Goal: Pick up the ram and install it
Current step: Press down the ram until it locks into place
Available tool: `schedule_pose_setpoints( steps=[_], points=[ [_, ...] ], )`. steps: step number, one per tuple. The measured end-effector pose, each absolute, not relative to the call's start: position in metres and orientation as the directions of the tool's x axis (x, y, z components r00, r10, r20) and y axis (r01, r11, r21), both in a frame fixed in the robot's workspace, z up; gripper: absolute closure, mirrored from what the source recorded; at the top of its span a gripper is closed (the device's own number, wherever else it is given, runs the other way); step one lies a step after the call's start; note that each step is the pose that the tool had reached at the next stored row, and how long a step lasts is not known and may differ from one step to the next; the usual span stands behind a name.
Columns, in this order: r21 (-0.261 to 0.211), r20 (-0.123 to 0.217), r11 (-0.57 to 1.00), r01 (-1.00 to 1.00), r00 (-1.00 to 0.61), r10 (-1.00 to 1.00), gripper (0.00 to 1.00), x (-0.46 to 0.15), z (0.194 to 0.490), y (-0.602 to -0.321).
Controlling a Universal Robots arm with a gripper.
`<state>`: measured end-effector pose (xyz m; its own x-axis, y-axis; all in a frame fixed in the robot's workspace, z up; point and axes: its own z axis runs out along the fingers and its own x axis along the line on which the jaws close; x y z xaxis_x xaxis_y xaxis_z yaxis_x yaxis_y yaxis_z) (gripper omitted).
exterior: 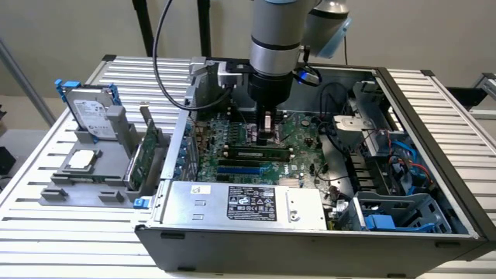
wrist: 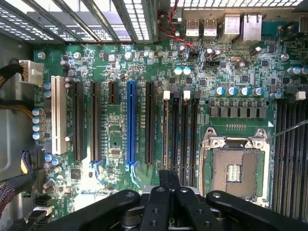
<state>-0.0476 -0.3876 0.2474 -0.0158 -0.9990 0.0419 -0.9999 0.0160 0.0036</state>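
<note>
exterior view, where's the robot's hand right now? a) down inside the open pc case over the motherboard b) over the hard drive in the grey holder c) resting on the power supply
a: the hand reaches down inside the open case, over the motherboard, well apart from the hard drive in its holder outside the case and from the power supply.

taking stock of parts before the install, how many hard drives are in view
1. The hard drive stands upright in the grey rack, to the exterior view's left of the computer case. Others may be hidden in the case's drive bays.
</note>
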Motion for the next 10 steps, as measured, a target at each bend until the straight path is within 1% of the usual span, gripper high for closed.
schedule_pose_setpoints(
  steps=[10],
  points=[
    [0.003,0.037,0.016,-1.0,-0.016,-0.999,1.0,-0.048,0.23,-0.388]
  ],
)
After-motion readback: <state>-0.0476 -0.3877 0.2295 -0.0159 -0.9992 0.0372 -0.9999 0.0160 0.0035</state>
